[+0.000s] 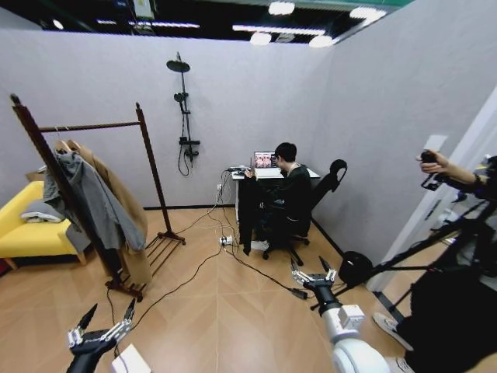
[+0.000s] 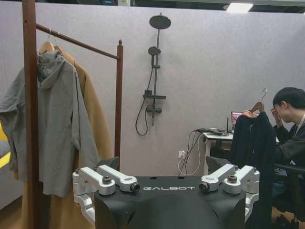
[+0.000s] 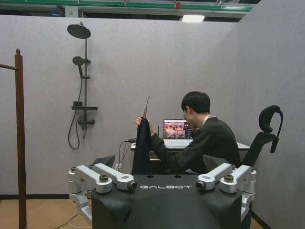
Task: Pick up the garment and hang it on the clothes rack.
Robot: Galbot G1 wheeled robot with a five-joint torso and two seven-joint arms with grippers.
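The garment (image 1: 248, 214) hangs well ahead of both claws, held up on its hanger by a seated person's hand (image 3: 138, 121) beside the desk (image 1: 311, 172), prob. offered for pickup. Left claw (image 1: 99, 327) & right claw (image 1: 314, 275) sit low, fingers spread, empty. The clothes rack (image 1: 93, 127) stands ahead-left of left claw, w/ free bar room.

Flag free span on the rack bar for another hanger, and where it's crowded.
The clothes rack bar is bare from the tan coat across to the far post. The near-post end is crowded: the grey jacket and tan coat hang packed together. The black garment is held up by a seated person's hand.
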